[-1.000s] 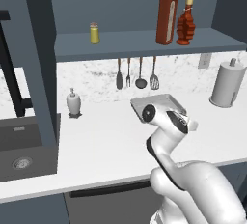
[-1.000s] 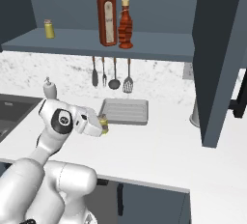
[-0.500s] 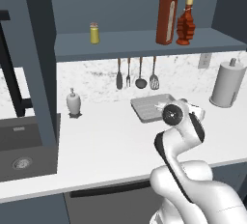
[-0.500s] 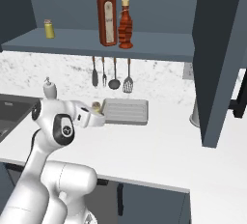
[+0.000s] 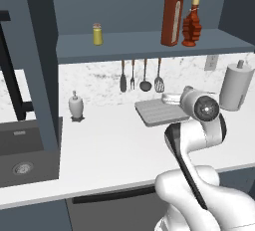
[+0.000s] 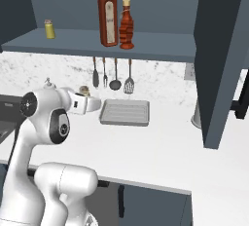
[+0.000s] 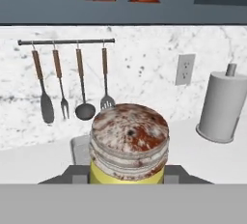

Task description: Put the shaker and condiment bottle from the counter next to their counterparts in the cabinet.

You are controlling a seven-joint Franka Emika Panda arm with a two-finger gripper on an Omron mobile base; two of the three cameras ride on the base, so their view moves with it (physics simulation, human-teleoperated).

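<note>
My gripper [image 7: 128, 172] is closed on the shaker [image 7: 129, 143]: its yellow body sits between my two fingers, with the pale, rust-speckled cap standing up above them. In the right base view the shaker's cap [image 6: 84, 90] just peeks over my hand, which hangs above the counter [image 6: 160, 147], in front of the grey tray [image 6: 125, 112] near the counter's back edge. Behind the tray, four utensils [image 7: 72, 83] hang from a rail on the speckled wall, and a paper towel roll [image 7: 221, 107] stands toward the counter's right end. A white pump dispenser [image 5: 75, 105] stands further left, near the sink [image 5: 22, 158]. Above, on the cabinet [image 5: 149, 43] shelf, the second yellow shaker [image 5: 97, 34] stands toward the left end, well apart from the tall red bottle [image 5: 172, 15] and the condiment bottle [image 5: 191, 24] just beside it on the right.
</note>
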